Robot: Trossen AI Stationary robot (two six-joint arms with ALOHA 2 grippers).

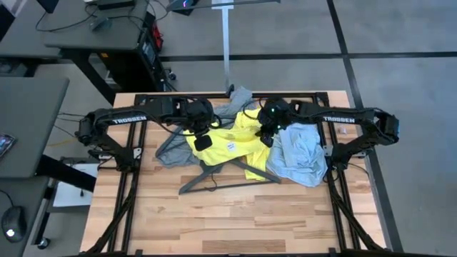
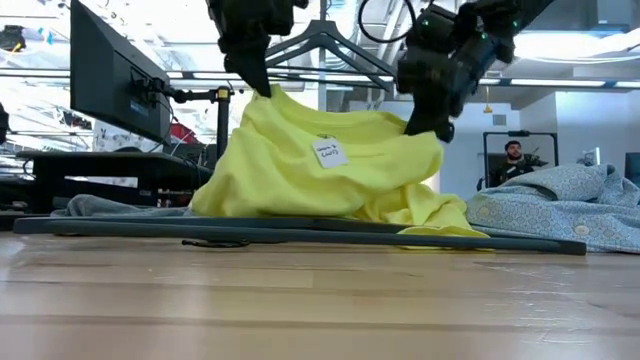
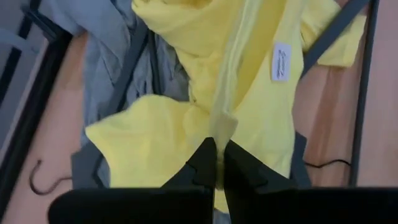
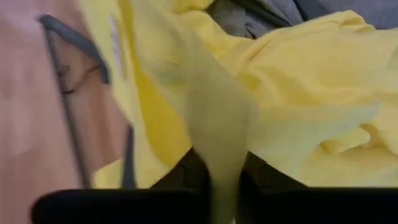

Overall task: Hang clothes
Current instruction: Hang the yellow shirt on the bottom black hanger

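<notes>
- Left gripper [image 3: 214, 163] and right gripper [image 4: 222, 180], jaws pinched on the yellow T-shirt [image 2: 330, 170], held it up near the counter's [image 1: 235, 221] far edge.
- The shirt hid part of the hanger [image 1: 214, 175].

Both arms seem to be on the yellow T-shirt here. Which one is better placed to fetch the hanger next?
Probably the left. Both the left gripper and right gripper pinch the yellow T-shirt, lifted off the table. The black hanger lies on the left gripper's side, its hook nearest that arm.
</notes>
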